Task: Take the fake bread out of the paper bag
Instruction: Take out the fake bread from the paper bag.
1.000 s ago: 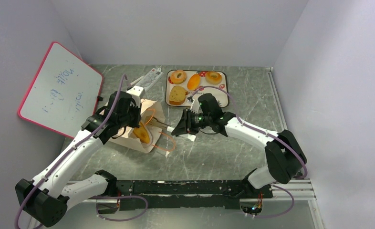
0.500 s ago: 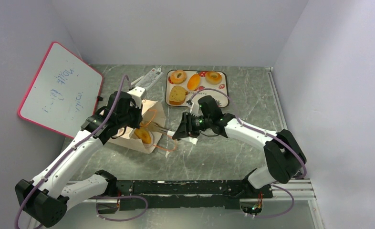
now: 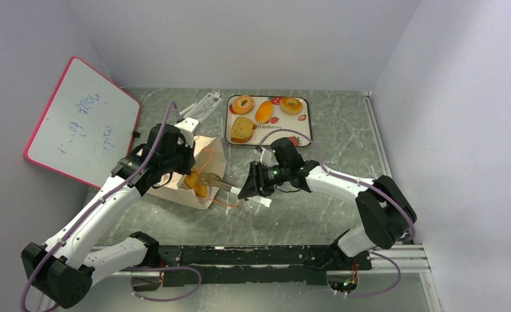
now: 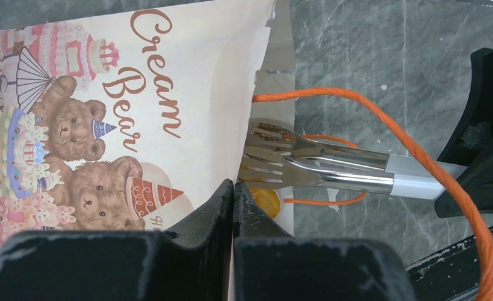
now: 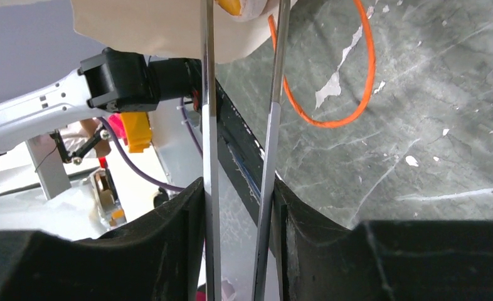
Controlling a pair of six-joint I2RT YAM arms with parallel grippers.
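The left gripper (image 4: 233, 188) has its jaws pressed together on the rim of the bag (image 4: 187, 94), with the paper pinched between them. The printed side, with bears and brown lettering, spreads away from the fingertips on one side. The bag's open mouth lies just past them on the other.

The right gripper (image 5: 238, 188) is clamped on a pair of metal tongs (image 5: 207, 94). Each arm of the tongs lies against the inner face of one finger, with a gap between the two arms. From these jaws the tongs run straight ahead to the bag's mouth. In the left wrist view the slotted tips stand slightly apart just beyond the left fingertips, at the paper's edge.

One piece of bread (image 4: 266, 200), glossy yellow-orange, shows in the mouth of the bag. It sits close beside the left jaws and just by the nearer tong tip. I cannot tell whether that tip touches it. In the right wrist view only a sliver of it shows at the far end of the tongs.

An orange handle (image 5: 363, 63) loops out over the table ahead of the right jaws, to one side of the tongs.

Well behind the right gripper sits a tray (image 3: 305, 120) holding four more pieces: two rings, an oval bun and a flat slice.
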